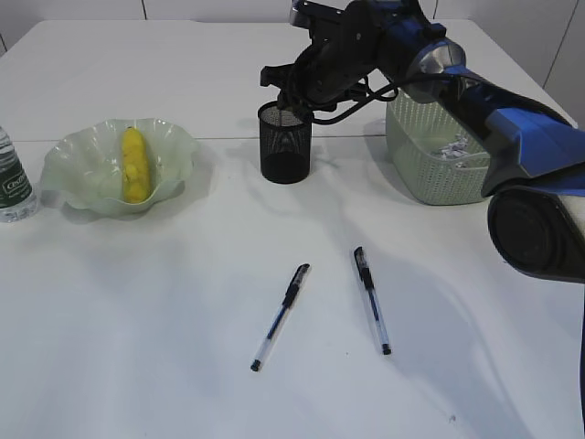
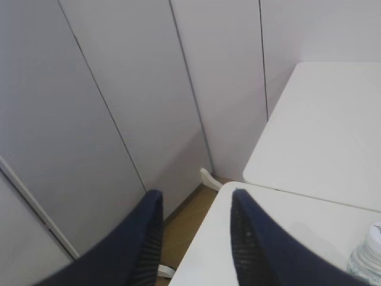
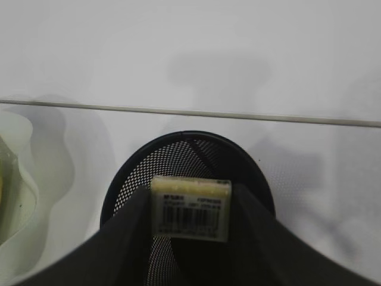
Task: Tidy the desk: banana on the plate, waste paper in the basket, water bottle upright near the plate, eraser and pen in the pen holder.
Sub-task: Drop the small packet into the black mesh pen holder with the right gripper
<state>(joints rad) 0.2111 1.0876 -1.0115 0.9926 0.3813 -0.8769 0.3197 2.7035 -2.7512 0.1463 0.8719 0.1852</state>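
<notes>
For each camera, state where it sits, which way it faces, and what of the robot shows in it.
Exterior: raised at the desk's front, slanting down; shows the right arm over the pen holder, plate, basket.
Left wrist: off the desk's corner, facing wall panels; left gripper empty.
Right wrist: slanting down over the pen holder; right gripper holds the eraser.
Shared: exterior and right wrist show the pen holder.

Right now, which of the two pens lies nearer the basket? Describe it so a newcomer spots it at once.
Start at the green perforated basket on the desk's right. Come forward onto bare tabletop: two pens lie side by side. Yours is the right-hand pen, cap away from the camera, tip leaning right; the left pen leans the opposite way.
</notes>
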